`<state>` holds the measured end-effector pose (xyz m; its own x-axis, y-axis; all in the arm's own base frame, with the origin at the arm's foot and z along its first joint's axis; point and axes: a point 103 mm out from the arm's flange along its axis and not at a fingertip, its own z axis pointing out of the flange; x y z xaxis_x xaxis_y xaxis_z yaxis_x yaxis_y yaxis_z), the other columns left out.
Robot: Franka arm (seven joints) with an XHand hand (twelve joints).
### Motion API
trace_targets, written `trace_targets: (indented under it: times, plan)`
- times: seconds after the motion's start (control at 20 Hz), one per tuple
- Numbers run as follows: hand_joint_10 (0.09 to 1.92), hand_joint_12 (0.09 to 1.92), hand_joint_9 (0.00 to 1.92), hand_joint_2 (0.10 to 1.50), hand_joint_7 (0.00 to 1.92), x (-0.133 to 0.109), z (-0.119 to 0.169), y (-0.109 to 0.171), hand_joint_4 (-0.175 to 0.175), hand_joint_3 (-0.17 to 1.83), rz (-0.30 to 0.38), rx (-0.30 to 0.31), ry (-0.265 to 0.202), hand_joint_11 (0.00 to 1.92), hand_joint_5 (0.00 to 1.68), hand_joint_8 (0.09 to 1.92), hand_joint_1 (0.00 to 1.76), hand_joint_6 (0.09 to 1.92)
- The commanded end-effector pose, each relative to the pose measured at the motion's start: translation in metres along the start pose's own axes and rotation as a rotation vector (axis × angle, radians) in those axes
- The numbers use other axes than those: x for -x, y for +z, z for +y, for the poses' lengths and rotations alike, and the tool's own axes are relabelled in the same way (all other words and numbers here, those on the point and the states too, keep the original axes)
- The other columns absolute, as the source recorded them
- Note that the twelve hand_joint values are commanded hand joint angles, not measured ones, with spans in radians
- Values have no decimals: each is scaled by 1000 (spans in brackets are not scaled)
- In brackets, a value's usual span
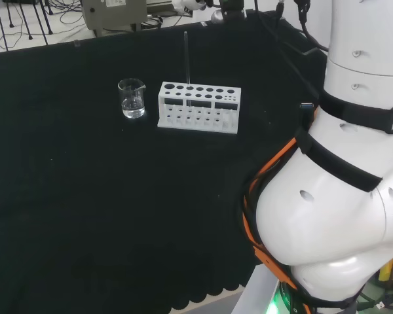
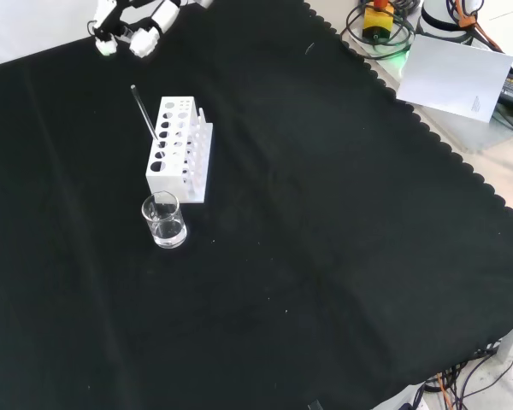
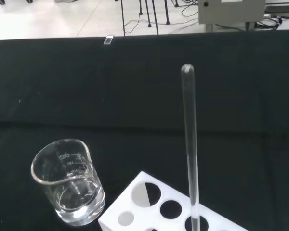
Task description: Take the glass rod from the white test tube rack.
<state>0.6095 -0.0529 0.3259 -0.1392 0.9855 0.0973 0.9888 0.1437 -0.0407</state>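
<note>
Glass rod (image 1: 186, 65) standing upright in a hole of the white test tube rack (image 1: 200, 108), rising well above the rack's top in the head view. In the front view, rod (image 2: 144, 111) leaning slightly toward the view's upper left, seated in a hole near the rack's (image 2: 179, 149) left row. In the wrist view, rod (image 3: 190, 144) close and large, rounded tip free, lower end dropping into a rack (image 3: 159, 207) hole at the picture's edge.

Small clear beaker (image 1: 131, 98) just beside the rack, to its left in the head view, apart from it; in the front view the beaker (image 2: 163, 220) sitting below the rack's near end. A little clear liquid seemingly at its bottom in the wrist view (image 3: 70, 185), though hard to judge through the glass.

Robot hand (image 2: 124, 32) at the front view's top edge, above and left of the rack, well apart from the rod. Fingers cut off by the frame; curled or straight, cannot tell.

Black-clothed counter (image 2: 325, 239) wide and bare to the right of the rack in the front view, scalloped cloth edge running along the right side. Plenty of free cloth all round rack and beaker; air above the rod's tip unobstructed.

Rack's lower half partly cut off in the wrist view. White arm link (image 1: 340, 196) covering the right part of the head view, hiding the counter behind it.
</note>
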Motion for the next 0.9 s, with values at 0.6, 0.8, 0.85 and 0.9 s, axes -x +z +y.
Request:
trace_targets:
  times: [0.6, 0.8, 0.85, 0.9]
  plan:
    - [1011, 1312, 1284, 1219, 980, 10, 15, 33, -175, -175, -19, -30, -28, 1232, 579, 1010, 798, 984]
    - [1006, 1332, 1306, 1214, 1015, 18, 19, 49, -175, -175, -10, -45, -22, 1212, 600, 1001, 798, 969]
    - [1005, 1335, 1313, 1213, 1019, 19, 19, 52, -175, -175, -8, -47, -21, 1209, 602, 1000, 798, 967]
    - [1004, 1338, 1320, 1212, 1022, 20, 19, 55, -175, -175, -5, -49, -20, 1206, 602, 999, 798, 966]
